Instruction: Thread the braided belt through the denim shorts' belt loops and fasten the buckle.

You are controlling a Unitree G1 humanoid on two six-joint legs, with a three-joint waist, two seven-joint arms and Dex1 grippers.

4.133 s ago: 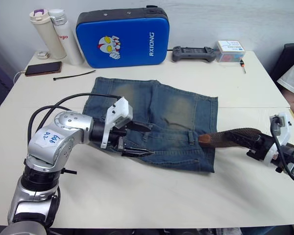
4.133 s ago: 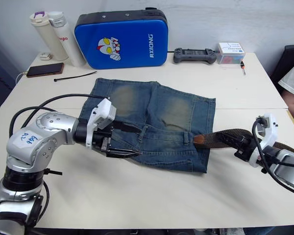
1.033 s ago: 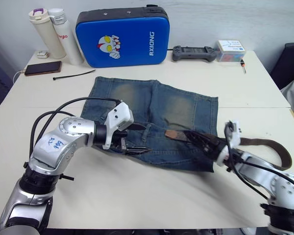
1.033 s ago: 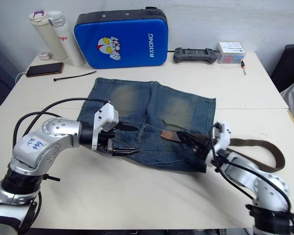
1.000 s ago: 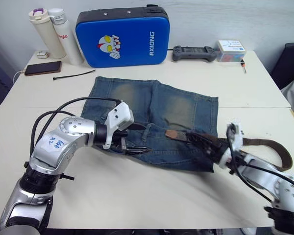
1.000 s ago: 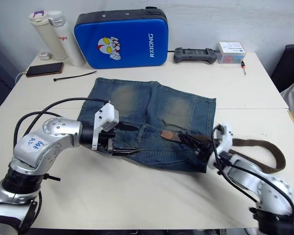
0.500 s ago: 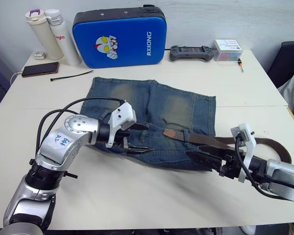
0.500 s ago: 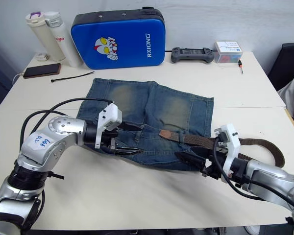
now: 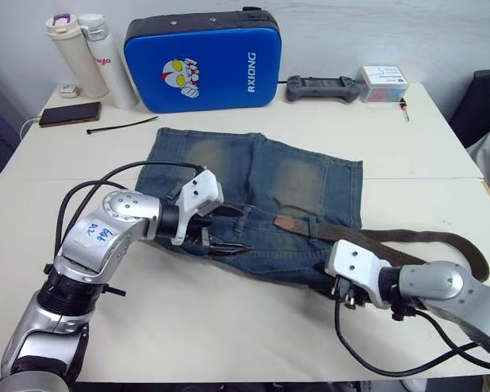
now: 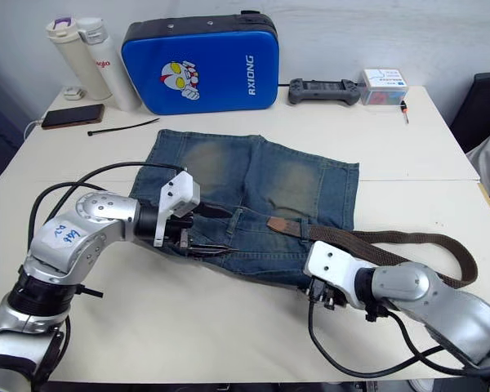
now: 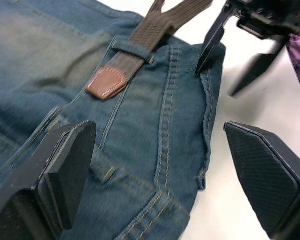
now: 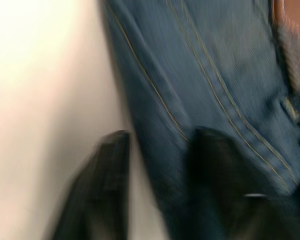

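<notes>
The denim shorts (image 9: 261, 184) lie flat mid-table, waistband toward me. The braided belt (image 9: 392, 238) runs in from the right and passes under one of the belt loops (image 11: 132, 50). Its tan tip (image 9: 286, 222) rests on the waistband just past that loop. The rest of the belt curves back in a bend (image 9: 478, 260) near my right arm. The buckle is hidden. My left gripper (image 9: 227, 231) is open over the waistband, left of the tip. My right gripper (image 9: 335, 282) is open at the shorts' near right corner, one fingertip (image 11: 201, 67) touching the denim edge.
Along the back edge stand a blue case (image 9: 202, 59), two bottles (image 9: 86, 53), a phone (image 9: 69, 114), a black cable tie (image 9: 121, 125), a controller (image 9: 322, 87) and a small box (image 9: 384, 83). Bare table (image 9: 229, 327) lies in front of the shorts.
My right gripper has let go of the belt, drawn back, and swung to the shorts' near right corner. The tip is now past the loop. The left gripper holds its place.
</notes>
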